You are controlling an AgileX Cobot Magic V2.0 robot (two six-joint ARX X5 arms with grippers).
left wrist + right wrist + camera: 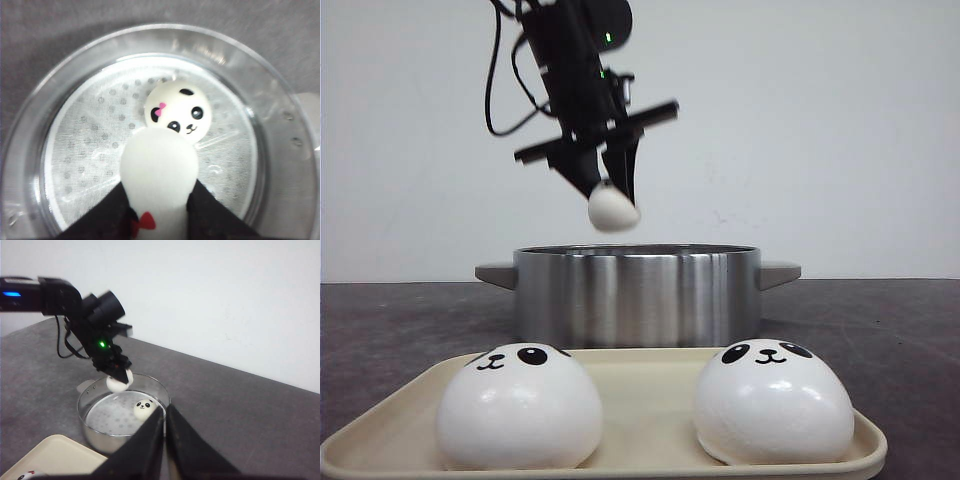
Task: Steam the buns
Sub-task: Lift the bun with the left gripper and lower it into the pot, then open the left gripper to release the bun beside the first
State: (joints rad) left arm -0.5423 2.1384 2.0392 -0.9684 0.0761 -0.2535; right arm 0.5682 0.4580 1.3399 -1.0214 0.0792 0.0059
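Held bun: a glossy white, smooth dome-shaped bun (613,208) is pinched between the black fingers of my left gripper (610,195), hanging above the pot's open mouth; from my left wrist it looks squeezed long, with a small red mark near its base.
Pot: a round brushed stainless-steel steamer pot (636,296) with two stubby grey side handles stands on the dark grey matte table (900,330), behind the tray.
Pot floor: a perforated metal steamer plate (95,145), pale and dotted with small holes.
Bun in pot: one glossy white panda-face bun with a pink bow (177,108) lies on the perforated plate, face up, off to one side below the held one.
Tray: a cream, smooth plastic tray (620,372) with rounded rim, nearest the camera.
Tray buns: the left panda bun (519,408) and the right panda bun (773,401) sit apart, side by side, faces tilted upward.
Left arm: reached out over the pot, wrist angled down, fingers pointing at the pot.
Right gripper (165,427): my black fingers are pressed nearly together on nothing, held off to the side and above the table, facing the pot.
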